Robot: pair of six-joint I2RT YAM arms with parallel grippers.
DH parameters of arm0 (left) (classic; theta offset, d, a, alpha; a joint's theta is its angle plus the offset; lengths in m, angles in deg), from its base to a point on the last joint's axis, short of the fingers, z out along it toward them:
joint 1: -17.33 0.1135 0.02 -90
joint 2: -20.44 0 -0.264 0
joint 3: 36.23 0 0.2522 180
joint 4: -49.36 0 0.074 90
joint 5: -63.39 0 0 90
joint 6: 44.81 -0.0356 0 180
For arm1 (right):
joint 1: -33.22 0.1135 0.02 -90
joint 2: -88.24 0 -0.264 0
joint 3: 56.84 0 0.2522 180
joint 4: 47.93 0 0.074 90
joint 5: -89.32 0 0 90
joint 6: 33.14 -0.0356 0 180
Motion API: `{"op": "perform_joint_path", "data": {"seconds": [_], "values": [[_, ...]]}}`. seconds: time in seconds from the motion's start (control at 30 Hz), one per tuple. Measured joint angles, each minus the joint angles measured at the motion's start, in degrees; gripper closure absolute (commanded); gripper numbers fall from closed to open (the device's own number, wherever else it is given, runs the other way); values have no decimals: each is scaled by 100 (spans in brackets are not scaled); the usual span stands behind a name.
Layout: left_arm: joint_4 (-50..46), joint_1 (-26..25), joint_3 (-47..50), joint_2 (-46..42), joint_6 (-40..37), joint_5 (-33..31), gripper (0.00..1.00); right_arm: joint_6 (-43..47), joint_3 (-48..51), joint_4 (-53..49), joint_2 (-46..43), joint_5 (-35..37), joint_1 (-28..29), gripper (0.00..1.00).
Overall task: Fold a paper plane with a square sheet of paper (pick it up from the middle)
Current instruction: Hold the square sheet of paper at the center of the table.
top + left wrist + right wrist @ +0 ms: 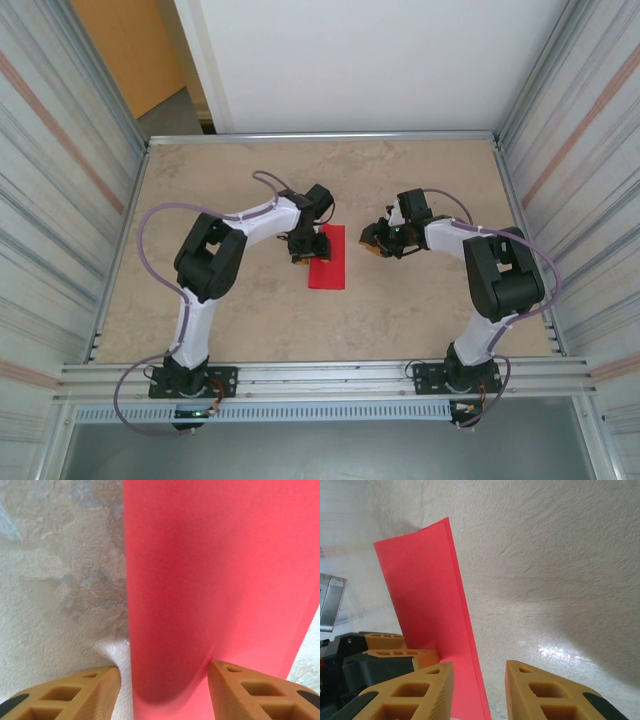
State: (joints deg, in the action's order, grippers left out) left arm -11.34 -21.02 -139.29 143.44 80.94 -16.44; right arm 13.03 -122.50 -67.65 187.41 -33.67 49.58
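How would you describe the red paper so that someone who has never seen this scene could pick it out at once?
Start at the beige, marbled table. Near its middle, right beside the left claw, lies the red paper. It is a flat, narrow rectangle, and it is the one bright red thing on that pale surface.

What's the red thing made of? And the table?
The red sheet looks like thin matte paper: it's folded over with a crisp, thin edge. The table seems to be stone-patterned laminate or real stone, beige and mottled, with a slight sheen; I can't tell which.
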Motion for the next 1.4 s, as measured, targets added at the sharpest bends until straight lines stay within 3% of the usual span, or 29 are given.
{"op": "perform_joint_path", "data": {"seconds": [0.73,1.17,1.4], "values": [[-507,-17,-481,350,267,20,39,68,70,28,0,-22,107,69],[-535,-17,-516,374,262,24,39,105,-192,343,516,-459,697,86],[-549,-17,-516,376,229,24,40,103,-332,461,772,-546,802,90]]}}
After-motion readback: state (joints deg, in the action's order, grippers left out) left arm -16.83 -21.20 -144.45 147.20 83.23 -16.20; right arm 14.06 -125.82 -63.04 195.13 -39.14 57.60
